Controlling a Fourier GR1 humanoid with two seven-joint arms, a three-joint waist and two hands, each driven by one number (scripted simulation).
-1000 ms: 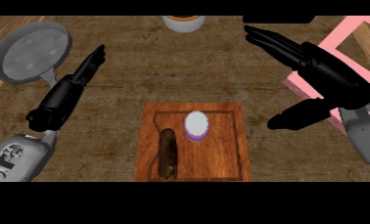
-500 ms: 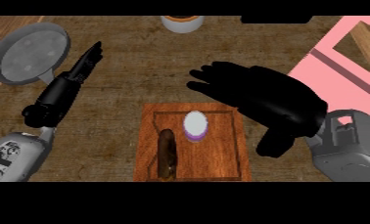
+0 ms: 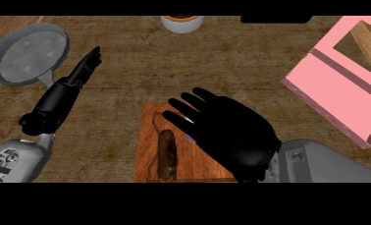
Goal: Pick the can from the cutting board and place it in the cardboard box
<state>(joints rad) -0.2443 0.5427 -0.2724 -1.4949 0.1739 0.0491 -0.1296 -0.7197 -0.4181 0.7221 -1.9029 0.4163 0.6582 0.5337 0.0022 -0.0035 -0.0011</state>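
Note:
My right hand [image 3: 232, 135] hovers palm down over the wooden cutting board [image 3: 147, 143], fingers spread and fairly straight, so it is open. It hides nearly all of the can [image 3: 189, 138]; only a thin lilac sliver shows at the hand's left edge. I cannot tell whether the hand touches the can. The pink box [image 3: 326, 89] stands at the right edge, its opening facing up. My left hand [image 3: 72, 81] rests open at the left, fingers straight and pointing away, apart from the board.
A brown elongated object [image 3: 167, 154] lies on the board's left half. A grey pan [image 3: 33, 52] sits at the far left, a white and orange cup [image 3: 181, 22] at the far middle, and a dark object [image 3: 275, 19] at the far right.
My right hand has swung left from beside the pink box and come down over the board, now covering the can. The left hand has stayed still.

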